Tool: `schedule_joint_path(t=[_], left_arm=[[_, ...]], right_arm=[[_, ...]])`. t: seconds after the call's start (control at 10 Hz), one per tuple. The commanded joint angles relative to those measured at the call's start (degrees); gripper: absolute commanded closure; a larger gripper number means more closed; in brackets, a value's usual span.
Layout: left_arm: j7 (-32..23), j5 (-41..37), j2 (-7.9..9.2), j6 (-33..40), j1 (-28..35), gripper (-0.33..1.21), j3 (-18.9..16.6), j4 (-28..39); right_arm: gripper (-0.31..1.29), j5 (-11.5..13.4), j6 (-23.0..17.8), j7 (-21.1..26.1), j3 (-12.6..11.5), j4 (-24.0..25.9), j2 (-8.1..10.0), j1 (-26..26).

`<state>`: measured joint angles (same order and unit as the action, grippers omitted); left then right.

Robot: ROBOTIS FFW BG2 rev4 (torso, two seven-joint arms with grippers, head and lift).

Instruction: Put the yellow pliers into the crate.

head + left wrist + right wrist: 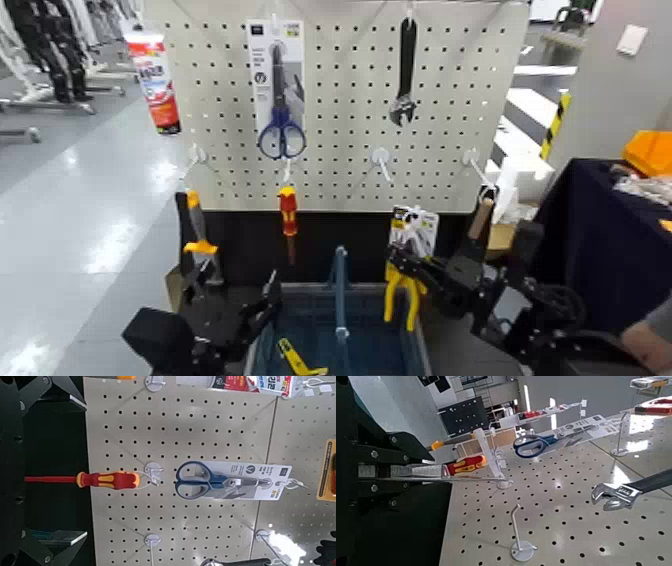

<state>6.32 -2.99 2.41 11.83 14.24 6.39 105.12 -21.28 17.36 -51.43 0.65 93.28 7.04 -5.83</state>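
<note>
The yellow pliers (405, 285), on their black, yellow and white card, hang in my right gripper (408, 266), which is shut on them. They are off the pegboard, just above the right rim of the blue-grey crate (425, 345). The crate's blue handle bar (340, 290) runs across its middle. In the right wrist view the card (431, 473) shows edge-on between my dark fingers (372, 455). My left gripper (252, 308) is parked open at the crate's left side.
A small slim yellow tool (297, 358) lies in the crate. On the pegboard (340, 160) hang blue scissors (281, 110), a wrench (404, 75) and a red-and-yellow screwdriver (288, 212). An empty hook (380, 157) sticks out above the pliers. A dark table (600, 235) and a person's arm (650, 345) are at right.
</note>
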Motion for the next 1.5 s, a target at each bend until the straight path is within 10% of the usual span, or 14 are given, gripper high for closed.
schedule_joint_path(t=[0.1, 1.4, 1.5], left_arm=[[0.01, 0.0, -0.21, 0.04, 0.0, 0.17, 0.02, 0.09], [0.01, 0.17, -0.48, 0.13, -0.09, 0.17, -0.24, 0.35], [0.01, 0.17, -0.56, 0.13, -0.09, 0.17, -0.24, 0.35]], right_arm=[[1.16, -0.08, -1.63, -0.42, 1.46, -3.63, -0.1, -0.59], [1.15, -0.61, -8.05, -1.74, 6.82, -21.74, -0.36, -4.37], [0.96, -0.61, -6.99, -0.95, 6.56, -21.91, -0.36, -4.37]])
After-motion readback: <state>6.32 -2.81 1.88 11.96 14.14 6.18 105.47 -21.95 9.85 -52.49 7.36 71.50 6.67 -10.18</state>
